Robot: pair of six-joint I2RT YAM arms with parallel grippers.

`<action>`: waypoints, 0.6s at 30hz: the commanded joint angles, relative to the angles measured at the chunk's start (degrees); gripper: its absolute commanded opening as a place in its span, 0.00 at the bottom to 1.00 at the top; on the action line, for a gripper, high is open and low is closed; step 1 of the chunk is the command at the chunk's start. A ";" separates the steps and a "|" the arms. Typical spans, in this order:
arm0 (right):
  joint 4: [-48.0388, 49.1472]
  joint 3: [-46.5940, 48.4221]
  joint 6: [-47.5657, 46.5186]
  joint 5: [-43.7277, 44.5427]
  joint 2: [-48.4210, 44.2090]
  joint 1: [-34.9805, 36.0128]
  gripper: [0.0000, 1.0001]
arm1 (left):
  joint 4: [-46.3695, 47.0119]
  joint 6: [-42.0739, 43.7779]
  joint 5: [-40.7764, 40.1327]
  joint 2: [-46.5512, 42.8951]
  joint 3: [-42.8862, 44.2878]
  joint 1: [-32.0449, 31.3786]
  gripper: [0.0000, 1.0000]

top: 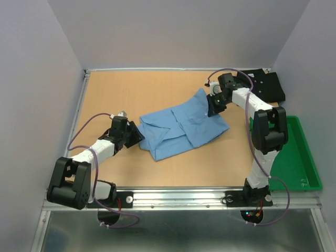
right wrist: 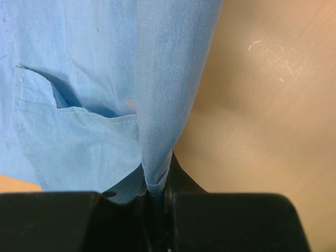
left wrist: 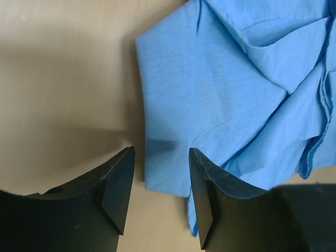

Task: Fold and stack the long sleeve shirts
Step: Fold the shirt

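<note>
Far end pinched, left end free

The right tool (right wrist: 156, 191) was found clenched on a fold of the light blue shirt (top: 184, 126), which was spread mid-counter (top: 115, 94). The left tool (left wrist: 160, 184) was held agape at the shirt's left edge. The black shirt (top: 268, 84) was noted far right.

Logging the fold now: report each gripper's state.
Left gripper: open, at the light blue shirt's edge, holding nothing.
Right gripper: closed on the light blue shirt.
</note>
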 commanded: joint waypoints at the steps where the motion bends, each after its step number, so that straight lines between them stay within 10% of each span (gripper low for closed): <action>1: -0.75 4.10 -1.72 1.07 0.30 1.28 0.00 | 7.22 -2.78 2.23 1.66 -0.05 0.24 0.54; 18: -0.75 1.64 -3.04 3.09 -1.11 1.90 0.01 | 7.66 -4.63 0.21 3.86 -1.28 3.23 0.50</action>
